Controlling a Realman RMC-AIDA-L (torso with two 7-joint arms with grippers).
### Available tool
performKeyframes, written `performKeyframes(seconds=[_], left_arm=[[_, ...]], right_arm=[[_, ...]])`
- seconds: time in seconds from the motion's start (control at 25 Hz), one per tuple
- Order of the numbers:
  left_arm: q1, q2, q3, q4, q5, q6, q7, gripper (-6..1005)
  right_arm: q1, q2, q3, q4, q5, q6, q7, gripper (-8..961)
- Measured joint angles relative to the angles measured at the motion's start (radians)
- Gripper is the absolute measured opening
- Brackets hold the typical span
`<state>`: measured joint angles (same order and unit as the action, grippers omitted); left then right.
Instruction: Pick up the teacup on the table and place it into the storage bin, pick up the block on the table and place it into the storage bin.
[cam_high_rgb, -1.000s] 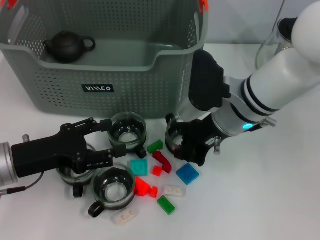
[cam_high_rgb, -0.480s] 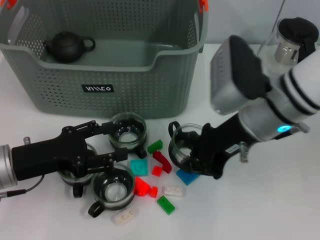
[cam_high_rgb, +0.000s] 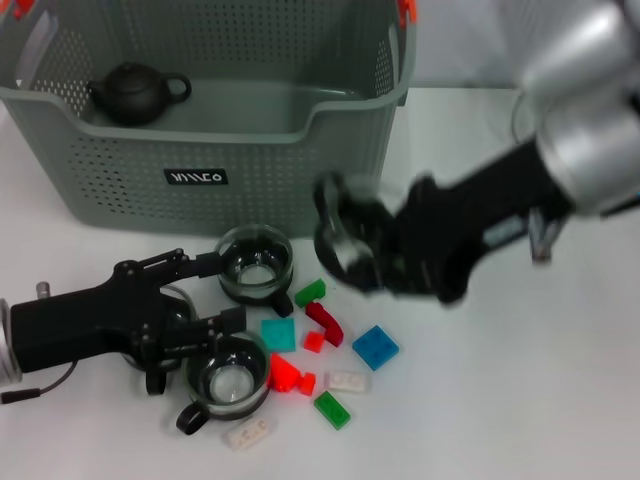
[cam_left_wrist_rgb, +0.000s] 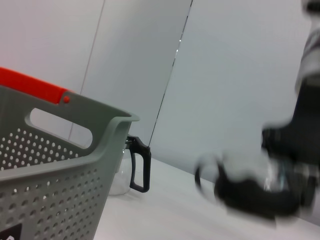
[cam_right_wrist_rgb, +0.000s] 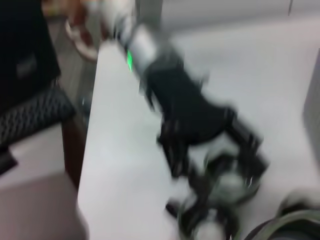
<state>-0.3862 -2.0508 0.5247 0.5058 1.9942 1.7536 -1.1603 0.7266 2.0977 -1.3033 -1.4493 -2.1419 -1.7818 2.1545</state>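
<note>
Right now your right tool (cam_high_rgb: 372, 258) sits at the centre of the head view, clamped on a glass teacup (cam_high_rgb: 345, 235) it holds clear of the table (cam_high_rgb: 520, 380), just in front of the storage bin (cam_high_rgb: 200, 150) that fills the upper left of the frame. Your left tool (cam_high_rgb: 205, 295) is low at the lower left, its fingers apart and straddling a cluster of cups: one teacup (cam_high_rgb: 255, 262) sits just beyond it and another (cam_high_rgb: 225, 375) just below it. Treat these cups as light, rigid, slick and breakable; the rim or the handle looks like the sound place to take hold, and I judge that a squeeze across the thin wall risks a slip or a crack. Loose blocks lie on the table at lower centre, among them a blue block (cam_high_rgb: 375, 346), a teal block (cam_high_rgb: 277, 333) and a green block (cam_high_rgb: 332, 410). They look like hard, light plastic that will not deform, so pinch one across its flat sides from above. A dark teapot (cam_high_rgb: 135, 92) rests inside the bin at the upper left, so I would set the carried cup down well apart from it, lowering rather than dropping
</note>
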Motion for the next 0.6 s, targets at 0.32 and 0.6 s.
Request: performKeyframes(seconds=[0.32,0.6], left_arm=[[0.003,0.009,0.0,0.004,0.0,0.035,0.008,842],[-0.001,0.011,0.0,0.004,0.0,0.039,0.009,842]], right_arm=[[0.171,-0.005,0.211,0.057,0.0,0.185,0.006,67],[0.338,-0.03,0.221,0.398,-0.115,0.494,-0.044,66]])
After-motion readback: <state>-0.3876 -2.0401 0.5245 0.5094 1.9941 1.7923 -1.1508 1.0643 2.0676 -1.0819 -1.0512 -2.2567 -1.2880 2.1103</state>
